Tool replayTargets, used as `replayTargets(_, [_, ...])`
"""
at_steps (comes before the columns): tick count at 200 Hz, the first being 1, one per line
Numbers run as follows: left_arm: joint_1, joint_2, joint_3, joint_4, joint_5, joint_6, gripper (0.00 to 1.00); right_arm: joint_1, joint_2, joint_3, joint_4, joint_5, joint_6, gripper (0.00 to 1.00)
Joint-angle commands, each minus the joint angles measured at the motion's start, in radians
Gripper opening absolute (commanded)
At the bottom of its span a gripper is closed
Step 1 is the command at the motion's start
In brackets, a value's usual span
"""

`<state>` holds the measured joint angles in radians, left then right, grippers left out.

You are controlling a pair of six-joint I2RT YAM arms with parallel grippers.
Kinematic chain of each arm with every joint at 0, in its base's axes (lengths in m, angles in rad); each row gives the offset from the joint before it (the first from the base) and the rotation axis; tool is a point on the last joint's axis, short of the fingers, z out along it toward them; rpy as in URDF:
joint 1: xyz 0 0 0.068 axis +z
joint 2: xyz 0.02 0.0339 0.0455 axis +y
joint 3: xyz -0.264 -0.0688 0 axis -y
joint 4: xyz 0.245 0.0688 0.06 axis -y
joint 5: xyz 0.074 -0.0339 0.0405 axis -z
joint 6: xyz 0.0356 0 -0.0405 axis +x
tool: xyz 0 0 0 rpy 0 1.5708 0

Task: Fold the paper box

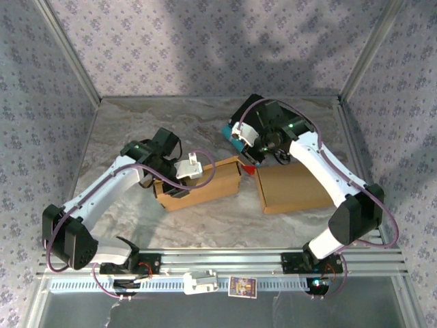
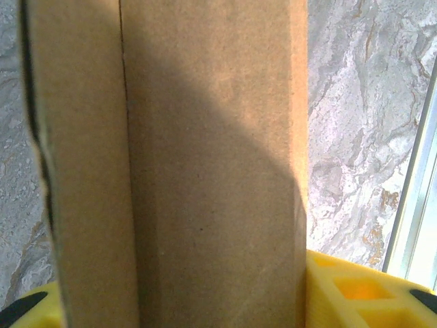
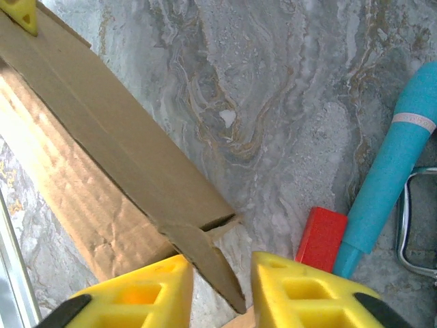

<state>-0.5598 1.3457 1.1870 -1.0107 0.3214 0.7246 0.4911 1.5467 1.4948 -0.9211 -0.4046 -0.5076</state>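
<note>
While the paper box (image 1: 208, 181) sits mid-way across the table (image 1: 177, 126) with the left claw (image 2: 171, 304) clamped half-wide across its width, it can skid or buckle if the right claw (image 3: 222, 287), partly open astride the end flap (image 3: 205, 253), pushes off-crease. Flap contact looks nil, hard to tell. Box interior hidden.

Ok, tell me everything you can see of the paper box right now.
The paper box is plain brown cardboard, half folded: a long tray with raised walls, with a separate cardboard box beside it on its right, both on the marble table. The left fingers clamp the tray across its width. A loose corner flap pokes between the right fingers, grip unclear.
</note>
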Motion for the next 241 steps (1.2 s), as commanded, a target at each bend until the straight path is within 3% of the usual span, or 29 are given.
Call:
replayTargets(1, [-0.008, 0.015, 0.015, -0.036, 0.022, 0.002, 0.50, 0.012, 0.008, 0.024, -0.037, 0.016, 0.002, 0.25])
replayTargets(47, [-0.011, 0.022, 0.022, -0.031, 0.019, -0.003, 0.50, 0.022, 0.008, 0.013, -0.036, 0.051, 0.017, 0.20])
replayTargets(83, [-0.011, 0.024, 0.026, -0.019, 0.009, -0.023, 0.51, 0.037, 0.023, 0.038, -0.056, 0.077, 0.058, 0.00])
replayTargets(168, [-0.011, 0.026, 0.028, 0.014, -0.005, -0.076, 0.53, 0.116, 0.082, 0.118, -0.166, 0.178, 0.434, 0.00])
replayTargets(241, [-0.009, 0.039, 0.037, 0.011, -0.023, -0.092, 0.53, 0.080, 0.088, 0.175, -0.222, 0.106, 0.651, 0.00])
